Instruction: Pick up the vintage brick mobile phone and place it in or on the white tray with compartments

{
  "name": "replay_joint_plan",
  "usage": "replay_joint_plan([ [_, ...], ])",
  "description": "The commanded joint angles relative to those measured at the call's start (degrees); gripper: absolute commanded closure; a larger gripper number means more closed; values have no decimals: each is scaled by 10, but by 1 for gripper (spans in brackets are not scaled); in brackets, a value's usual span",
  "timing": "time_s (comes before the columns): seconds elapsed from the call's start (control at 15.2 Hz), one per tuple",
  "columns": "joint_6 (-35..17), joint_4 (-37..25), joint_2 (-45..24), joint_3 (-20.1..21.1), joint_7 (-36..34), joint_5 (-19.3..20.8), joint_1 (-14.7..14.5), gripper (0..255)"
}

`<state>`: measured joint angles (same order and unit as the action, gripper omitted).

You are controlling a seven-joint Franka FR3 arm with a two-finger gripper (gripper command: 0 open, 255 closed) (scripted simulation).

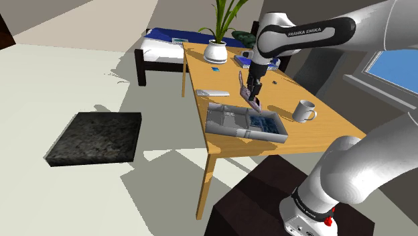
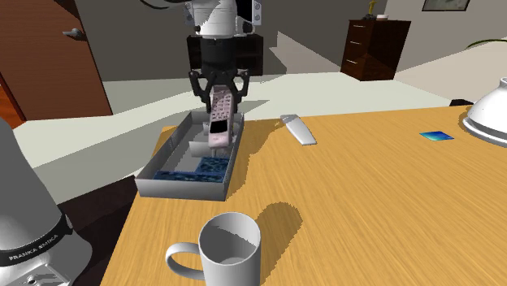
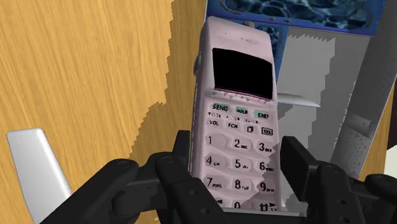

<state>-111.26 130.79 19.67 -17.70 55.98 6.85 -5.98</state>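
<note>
- We grip the pale pink, keypad-faced brick phone (image 2: 218,122) in our black hand (image 2: 220,101), clear of the wooden desk (image 2: 366,203).
- The grey compartmented tray (image 2: 180,188) lies beneath, spreading toward seven o'clock in the second exterior view; lowering and release remain.

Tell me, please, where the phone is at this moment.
In the second exterior view the phone hangs upper left of centre, clasped upright in the tool, over the far end of the tray.
</note>
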Motion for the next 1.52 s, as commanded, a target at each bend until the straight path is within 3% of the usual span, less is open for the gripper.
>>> replay_joint_plan([
  [0.0,7,37,43,24,-34,3,-6,255],
  [0.79,-92,106,13,14,-32,5,-5,255],
  [1.32,-97,109,10,13,-32,5,-5,255],
  [1.39,-97,109,10,13,-32,5,-5,0],
  [1.45,-97,109,11,13,-32,5,-5,0],
])
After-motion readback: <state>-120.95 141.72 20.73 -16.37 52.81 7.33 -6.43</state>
